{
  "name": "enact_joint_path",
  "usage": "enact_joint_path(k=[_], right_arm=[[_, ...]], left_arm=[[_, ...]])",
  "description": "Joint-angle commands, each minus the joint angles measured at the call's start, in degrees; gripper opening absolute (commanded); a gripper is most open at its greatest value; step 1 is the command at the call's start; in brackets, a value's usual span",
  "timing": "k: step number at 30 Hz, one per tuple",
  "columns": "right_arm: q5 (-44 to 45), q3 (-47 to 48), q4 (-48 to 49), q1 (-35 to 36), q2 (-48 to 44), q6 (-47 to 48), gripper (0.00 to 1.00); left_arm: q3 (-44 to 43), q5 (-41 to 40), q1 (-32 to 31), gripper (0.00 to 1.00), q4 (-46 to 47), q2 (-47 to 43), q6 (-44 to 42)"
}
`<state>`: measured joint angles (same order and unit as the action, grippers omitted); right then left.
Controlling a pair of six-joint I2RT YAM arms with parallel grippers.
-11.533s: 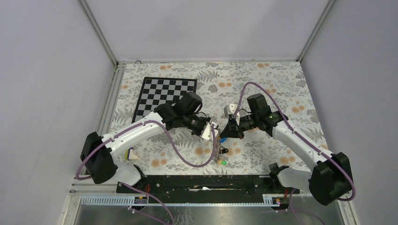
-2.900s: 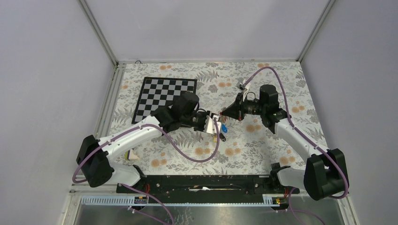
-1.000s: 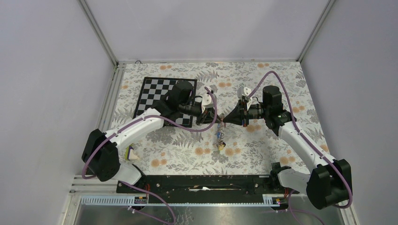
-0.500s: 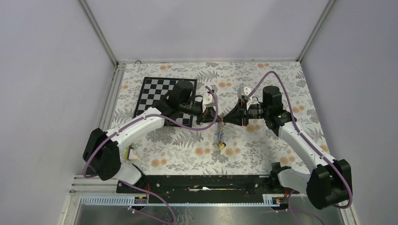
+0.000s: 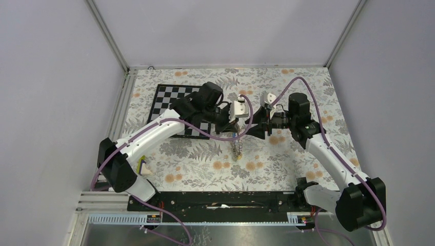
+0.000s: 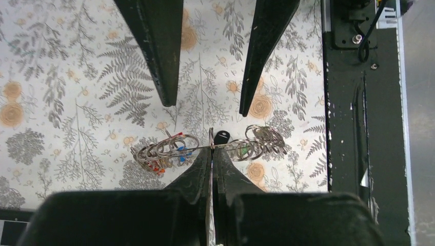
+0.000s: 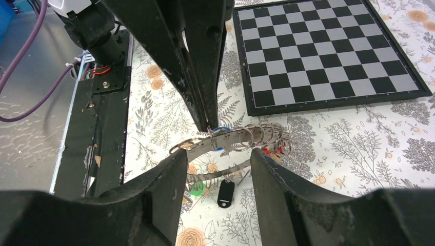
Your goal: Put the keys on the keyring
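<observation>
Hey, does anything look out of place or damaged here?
Nothing spilled or broken. The keyring dangles from the shut left gripper, keys bunched on it; the right gripper is open close by. The chessboard lies flat.

top view: keys point(image 5: 236, 155) and keyring point(image 5: 236, 145) too small to tell apart, colours unreadable | left wrist view: right end effector point(image 6: 205, 106) cut off by top edge | right wrist view: chessboard point(image 7: 328, 56) cut by top edge; left end effector point(image 7: 208, 124) cut off above; green key point(image 7: 195, 189) partly hidden behind finger
</observation>
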<state>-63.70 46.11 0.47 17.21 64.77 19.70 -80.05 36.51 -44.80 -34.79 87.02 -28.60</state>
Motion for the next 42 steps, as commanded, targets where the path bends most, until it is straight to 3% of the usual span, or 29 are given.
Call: enact_joint_path(k=[1, 19, 29, 35, 42], right_arm=[[-2.0, 2.2, 0.4, 1.2, 0.4, 1.4, 0.56], [-8.9, -4.5, 14.0, 1.6, 2.1, -8.3, 0.45], [-8.9, -5.3, 14.1, 2.1, 3.3, -8.0, 0.38], [-8.5, -5.4, 14.1, 2.4, 3.7, -7.8, 0.21], [-7.6, -5.7, 14.0, 2.4, 3.5, -7.4, 0.21]], left_arm=[[-4.9, -3.5, -1.7, 0.0, -4.8, 1.0, -0.4], [-6.1, -0.2, -3.1, 0.0, -3.0, 1.3, 4.7], [-7.6, 1.0, -3.2, 0.0, -3.0, 3.1, 5.1], [-7.7, 1.0, -3.2, 0.0, -3.0, 3.1, 5.1], [-7.5, 1.2, -3.1, 0.0, -3.0, 2.8, 5.0]])
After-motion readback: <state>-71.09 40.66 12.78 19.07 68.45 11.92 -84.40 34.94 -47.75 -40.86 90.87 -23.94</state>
